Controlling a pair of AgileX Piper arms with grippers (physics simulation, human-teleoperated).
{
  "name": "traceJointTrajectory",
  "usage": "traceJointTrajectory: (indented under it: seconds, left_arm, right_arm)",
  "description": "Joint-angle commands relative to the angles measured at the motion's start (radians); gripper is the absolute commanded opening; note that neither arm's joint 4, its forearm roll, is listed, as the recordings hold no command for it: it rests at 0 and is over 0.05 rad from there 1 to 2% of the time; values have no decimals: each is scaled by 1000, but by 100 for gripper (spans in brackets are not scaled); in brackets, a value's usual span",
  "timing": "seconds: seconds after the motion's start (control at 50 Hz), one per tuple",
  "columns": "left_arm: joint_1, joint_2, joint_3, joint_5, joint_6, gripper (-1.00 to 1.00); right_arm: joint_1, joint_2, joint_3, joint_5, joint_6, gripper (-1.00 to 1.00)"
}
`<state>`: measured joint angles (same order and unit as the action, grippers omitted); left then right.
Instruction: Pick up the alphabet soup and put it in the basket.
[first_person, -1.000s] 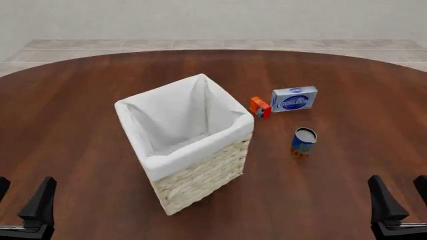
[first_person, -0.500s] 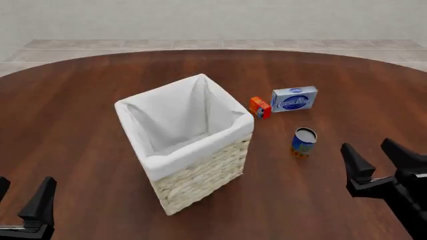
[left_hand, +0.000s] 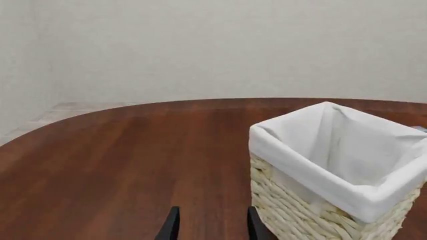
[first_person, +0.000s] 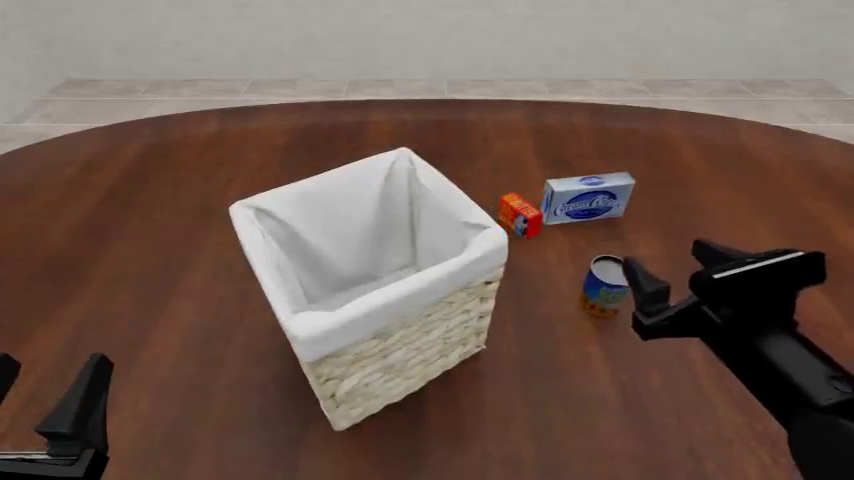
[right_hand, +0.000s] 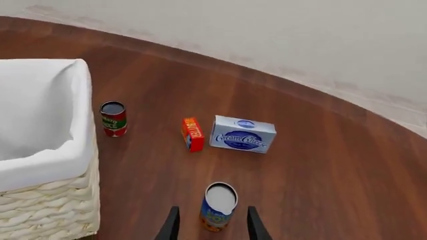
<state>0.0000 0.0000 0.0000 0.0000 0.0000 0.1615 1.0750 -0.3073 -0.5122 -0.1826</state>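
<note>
The alphabet soup (first_person: 603, 283), a small blue-labelled can with an orange-red band at its base, stands upright on the table to the right of the basket (first_person: 400, 350). My right gripper (first_person: 677, 268) is open just to the can's right and slightly above it. In the right wrist view the can (right_hand: 219, 206) appears just ahead of the open fingertips (right_hand: 172, 222), with nothing held. My left gripper (first_person: 47, 395) rests open at the near left edge. Its wrist view shows its fingers (left_hand: 172, 227) beside the basket (left_hand: 313, 215).
A small orange-red box (first_person: 519, 214) and a blue-and-white box (first_person: 589, 197) lie behind the can. A red-and-green can (right_hand: 113, 119) stands next to the basket's far side, seen only in the right wrist view. The table (first_person: 160, 180) is dark round wood.
My right arm has risen from the near right corner and moved forward and left, bringing its open gripper up beside the can. Left arm, can and basket are unmoved.
</note>
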Motion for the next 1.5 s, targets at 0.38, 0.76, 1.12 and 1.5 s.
traceJointTrajectory:
  seconds: [0.38, 0.76, 1.12, 1.5]
  left_arm:
    - [0, 0, 0, 0, 0, 100]
    - [0, 0, 0, 0, 0, 100]
    - [0, 0, 0, 0, 0, 100]
    - [0, 0, 0, 0, 0, 100]
  right_arm:
    - [-74, 346, -91, -101, -55, 100]
    - [-61, 466, -157, -70, -22, 100]
    - [-1, 517, -239, 53, 13, 100]
    - [-68, 555, -270, 62, -38, 100]
